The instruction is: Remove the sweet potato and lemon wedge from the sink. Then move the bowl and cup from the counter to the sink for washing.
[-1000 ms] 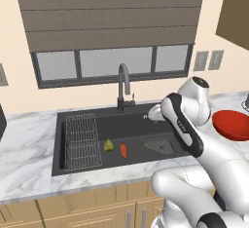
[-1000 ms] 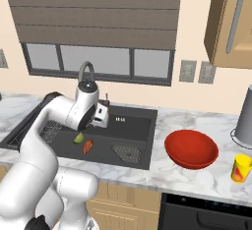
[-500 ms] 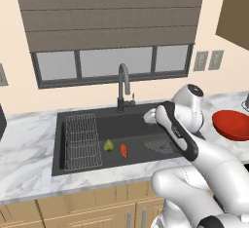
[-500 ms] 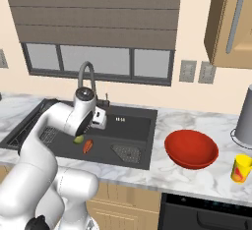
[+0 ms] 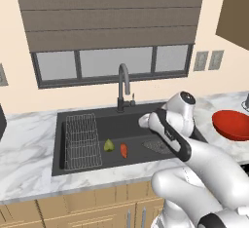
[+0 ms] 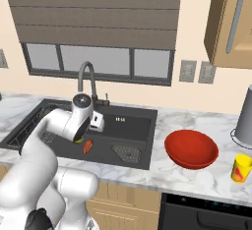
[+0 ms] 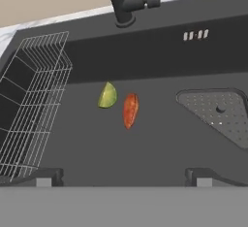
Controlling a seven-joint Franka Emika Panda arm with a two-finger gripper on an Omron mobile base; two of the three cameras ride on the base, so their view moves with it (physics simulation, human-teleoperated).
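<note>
Here the hand [image 7: 123, 177] hangs released above sweet potato [image 7: 130, 110] and lemon wedge [image 7: 108, 96], wire rack [image 7: 29, 100] beside them.

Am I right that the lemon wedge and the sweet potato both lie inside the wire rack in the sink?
Not quite: the lemon wedge and sweet potato lie on the sink floor beside the wire rack, not inside it, as the hand view shows.

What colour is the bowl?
Glossy red: the bowl shows best in the right base view.
</note>
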